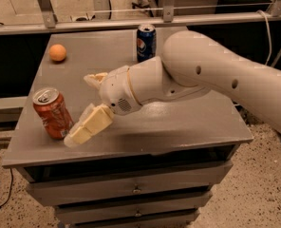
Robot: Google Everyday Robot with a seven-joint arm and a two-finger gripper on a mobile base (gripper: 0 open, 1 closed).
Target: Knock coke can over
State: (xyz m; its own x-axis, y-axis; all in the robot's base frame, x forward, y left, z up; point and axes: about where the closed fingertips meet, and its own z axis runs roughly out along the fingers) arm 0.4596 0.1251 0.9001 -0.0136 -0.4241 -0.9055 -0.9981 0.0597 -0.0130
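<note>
Reddish-orange coke can (52, 114) stands upright on the grey table (188, 122) at the left of the frame; the cream pincer (83, 107), spread wide and holding nothing, has one fingertip just beside its base.

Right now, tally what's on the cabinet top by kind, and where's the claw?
Soda cans: 2 (coke can, Pepsi can)
Orange fruit: 1
Total: 3
Claw: low, close beside the coke can's base.

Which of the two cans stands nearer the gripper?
The reddish-orange coke can, front left: the gripper is right beside it, while the blue Pepsi can stands far back.
</note>
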